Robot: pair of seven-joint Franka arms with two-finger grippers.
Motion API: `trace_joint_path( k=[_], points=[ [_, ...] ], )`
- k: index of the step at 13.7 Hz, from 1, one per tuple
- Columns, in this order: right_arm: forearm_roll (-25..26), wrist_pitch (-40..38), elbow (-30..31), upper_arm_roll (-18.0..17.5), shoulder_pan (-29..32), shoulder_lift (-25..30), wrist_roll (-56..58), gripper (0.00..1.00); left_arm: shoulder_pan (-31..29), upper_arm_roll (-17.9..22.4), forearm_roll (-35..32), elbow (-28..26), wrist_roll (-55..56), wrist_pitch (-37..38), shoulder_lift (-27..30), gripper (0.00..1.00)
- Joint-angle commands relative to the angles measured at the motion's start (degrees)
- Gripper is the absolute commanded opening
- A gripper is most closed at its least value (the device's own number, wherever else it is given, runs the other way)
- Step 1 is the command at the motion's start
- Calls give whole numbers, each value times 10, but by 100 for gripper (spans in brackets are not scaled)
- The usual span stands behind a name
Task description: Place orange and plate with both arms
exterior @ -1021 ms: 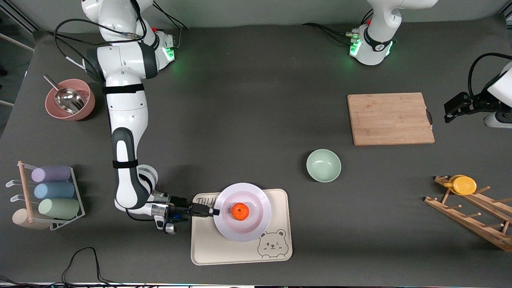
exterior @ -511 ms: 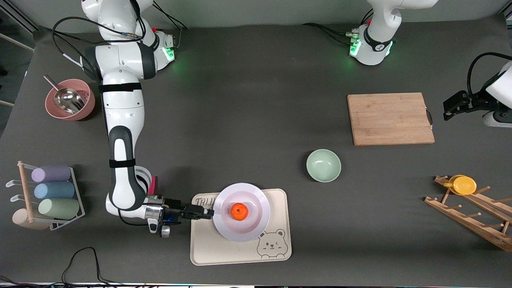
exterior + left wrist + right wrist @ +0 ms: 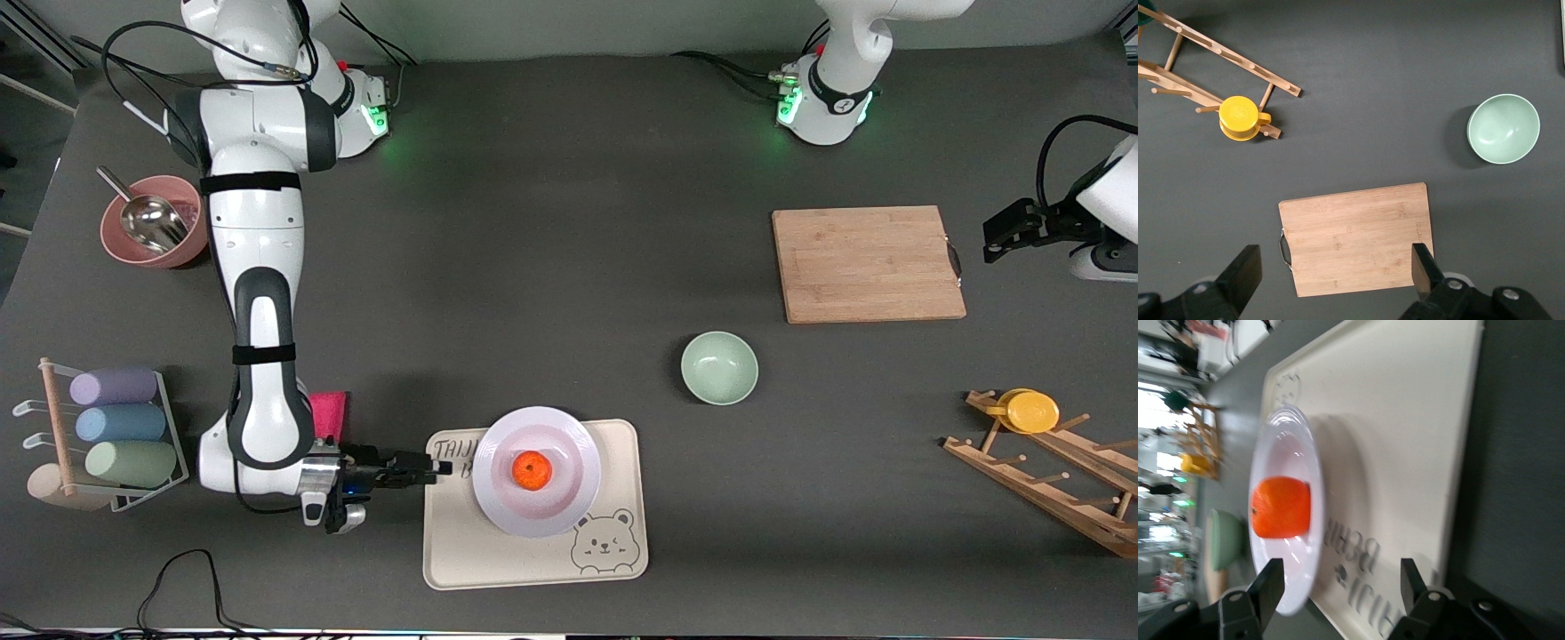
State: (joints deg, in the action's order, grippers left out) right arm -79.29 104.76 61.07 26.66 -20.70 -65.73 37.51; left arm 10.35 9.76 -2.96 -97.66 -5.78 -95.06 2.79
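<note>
The orange sat in the middle of the plate, and the plate lay flat on the tray — both round, with no long axis to tell. The right gripper hung low at the tray's edge toward the right arm's end, fingers spread, apart from the plate. The left gripper waited, open, over the cutting board. The green bowl held nothing.

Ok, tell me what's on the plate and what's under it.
The orange sits on the plate. Under it lies the cream bear tray; the tray's part beneath the plate is hidden.
</note>
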Motion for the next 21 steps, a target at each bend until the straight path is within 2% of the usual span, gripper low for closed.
trace_joint_path(
  k=[1,2,4,8,13,16,17,18,20,21],
  points=[
    [148,2,-1,3,-3,63,-39,91,3,3,-7,8,1,12,1,100],
    [207,0,-1,4,-4,85,-39,92,3,3,-7,8,3,11,1,100],
    [312,-4,4,3,-4,128,-40,100,4,2,-8,8,4,12,1,100],
    [510,-78,5,5,-3,224,-53,100,4,1,-7,8,1,12,1,100],
    [655,-215,7,17,-4,328,-124,100,4,2,-6,12,0,14,1,100],
    [707,-217,63,13,-5,397,-129,100,4,1,-6,13,5,13,1,100],
    [717,-200,103,5,0,434,-139,100,4,1,-6,14,5,13,1,100],
    [736,-183,142,-24,22,468,-165,100,4,1,-6,15,5,13,1,100],
    [784,-151,220,-143,110,537,-204,100,3,2,-6,15,4,14,2,100],
    [801,-135,256,-177,136,567,-218,100,3,2,-6,15,3,15,2,100]
  ],
)
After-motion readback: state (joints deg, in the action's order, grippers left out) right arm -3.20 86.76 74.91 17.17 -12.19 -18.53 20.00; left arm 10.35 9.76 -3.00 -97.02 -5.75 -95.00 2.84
